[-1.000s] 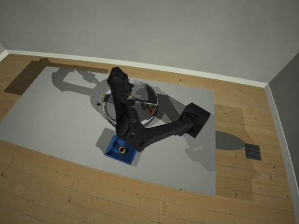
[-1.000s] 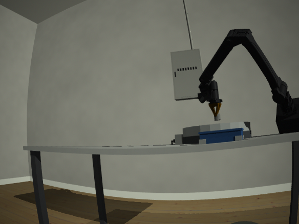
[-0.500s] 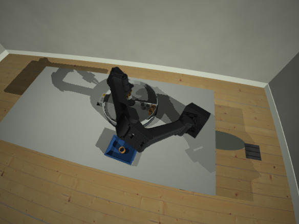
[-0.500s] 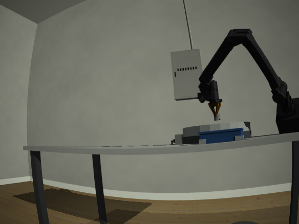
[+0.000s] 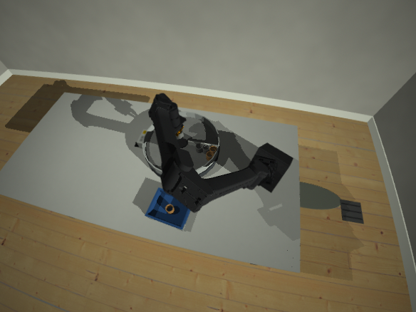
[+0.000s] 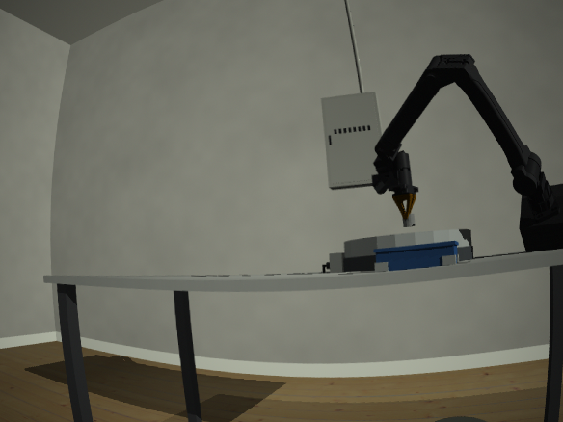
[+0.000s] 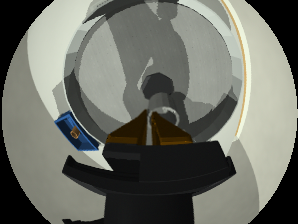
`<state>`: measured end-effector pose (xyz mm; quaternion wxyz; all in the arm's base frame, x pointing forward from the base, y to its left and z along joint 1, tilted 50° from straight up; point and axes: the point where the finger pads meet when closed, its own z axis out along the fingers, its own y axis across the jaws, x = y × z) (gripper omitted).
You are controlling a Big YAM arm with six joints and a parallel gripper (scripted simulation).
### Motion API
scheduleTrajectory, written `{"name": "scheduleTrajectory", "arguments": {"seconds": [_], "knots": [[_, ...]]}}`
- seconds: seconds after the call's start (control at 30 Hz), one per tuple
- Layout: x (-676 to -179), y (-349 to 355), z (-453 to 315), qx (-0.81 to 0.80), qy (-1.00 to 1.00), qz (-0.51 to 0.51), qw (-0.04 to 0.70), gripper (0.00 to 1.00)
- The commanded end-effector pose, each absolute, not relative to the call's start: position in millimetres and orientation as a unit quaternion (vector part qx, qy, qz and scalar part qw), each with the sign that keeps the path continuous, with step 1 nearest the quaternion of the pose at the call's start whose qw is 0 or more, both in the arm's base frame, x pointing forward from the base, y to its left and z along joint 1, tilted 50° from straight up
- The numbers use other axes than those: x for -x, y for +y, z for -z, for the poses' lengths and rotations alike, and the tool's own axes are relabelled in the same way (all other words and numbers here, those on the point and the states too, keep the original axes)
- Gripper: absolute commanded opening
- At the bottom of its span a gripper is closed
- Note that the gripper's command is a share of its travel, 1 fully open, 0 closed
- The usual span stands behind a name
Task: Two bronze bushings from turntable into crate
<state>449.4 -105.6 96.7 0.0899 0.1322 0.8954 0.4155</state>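
Observation:
My gripper (image 6: 408, 215) is shut on a pale silver bushing (image 6: 409, 222) and holds it a little above the round turntable (image 5: 182, 142). The bushing also shows at the bronze-coloured fingertips in the exterior view (image 5: 180, 134) and in the wrist view (image 7: 166, 115). Two bronze bushings (image 5: 211, 152) stand close together at the turntable's right rim, with two dark grey bushings (image 5: 201, 147) just left of them. The blue crate (image 5: 169, 209) sits on the mat in front of the turntable and holds one bronze bushing (image 5: 168, 206). The arm hides part of the turntable's left side.
The arm's base (image 5: 272, 165) stands right of the turntable, and its forearm passes over the crate's back corner. A grey box (image 6: 351, 140) hangs on the wall behind. The crate also shows at the left in the wrist view (image 7: 72, 132).

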Motion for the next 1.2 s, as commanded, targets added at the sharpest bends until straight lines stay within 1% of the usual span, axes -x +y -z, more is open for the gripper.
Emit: {"name": "scheduleTrajectory", "arguments": {"seconds": [0.0,0.5,0.77,0.87,0.9,1.0,1.17], "knots": [[-458.8,-97.7,-105.7,-0.120,0.898,-0.413,0.096,0.00],[-458.8,-97.7,-105.7,-0.120,0.898,-0.413,0.096,0.00],[-459.6,-75.7,-76.2,-0.127,0.895,-0.419,0.083,0.00],[-459.6,-75.5,-76.0,-0.127,0.895,-0.419,0.083,0.00],[-474.3,-82.7,-88.3,-0.118,0.898,-0.413,0.101,0.00],[-473.3,-89.2,-93.8,-0.122,0.897,-0.410,0.108,0.00],[-467.5,-86.7,-89.6,-0.126,0.897,-0.413,0.100,0.00]]}}
